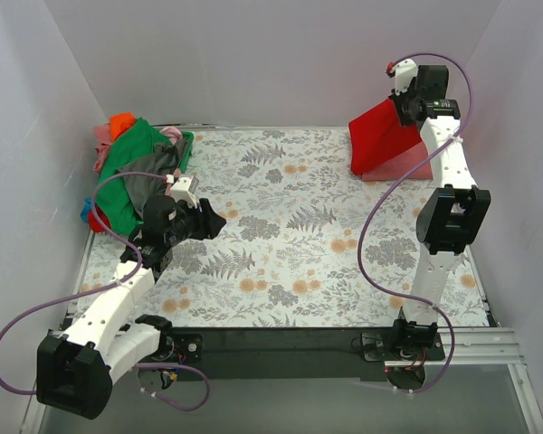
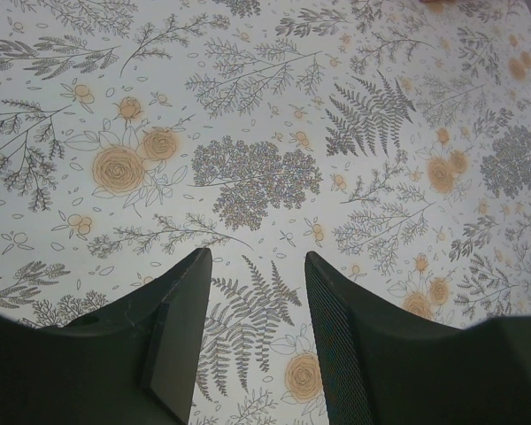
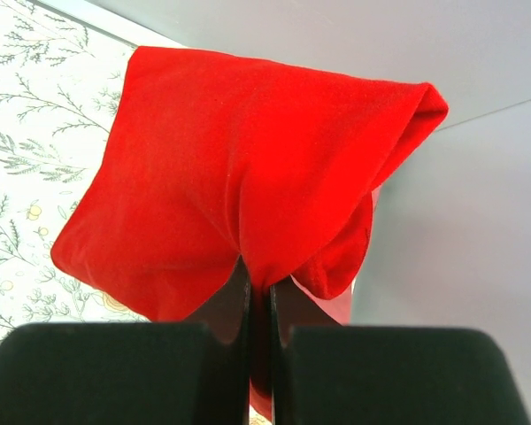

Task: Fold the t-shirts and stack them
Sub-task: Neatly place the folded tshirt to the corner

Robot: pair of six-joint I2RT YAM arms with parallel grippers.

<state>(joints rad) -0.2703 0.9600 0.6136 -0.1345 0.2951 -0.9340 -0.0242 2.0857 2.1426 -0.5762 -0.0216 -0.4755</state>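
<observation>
The right claw [image 3: 261,288] pinches the bright red t-shirt [image 3: 230,186] tight, up in the far right corner, over a rose-red t-shirt [image 1: 407,167] lying flat. The left claw [image 2: 255,258] is partly open and empty above the flowery worktop [image 1: 299,262]. More t-shirts [image 1: 136,172] are heaped far left.

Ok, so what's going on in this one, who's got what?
The right gripper is shut on the bright red t-shirt, holding it up at the far right corner of the table, above a rose-red shirt lying flat there. The left gripper is open and empty over the floral table cloth. A pile of unfolded shirts sits at the far left.
</observation>
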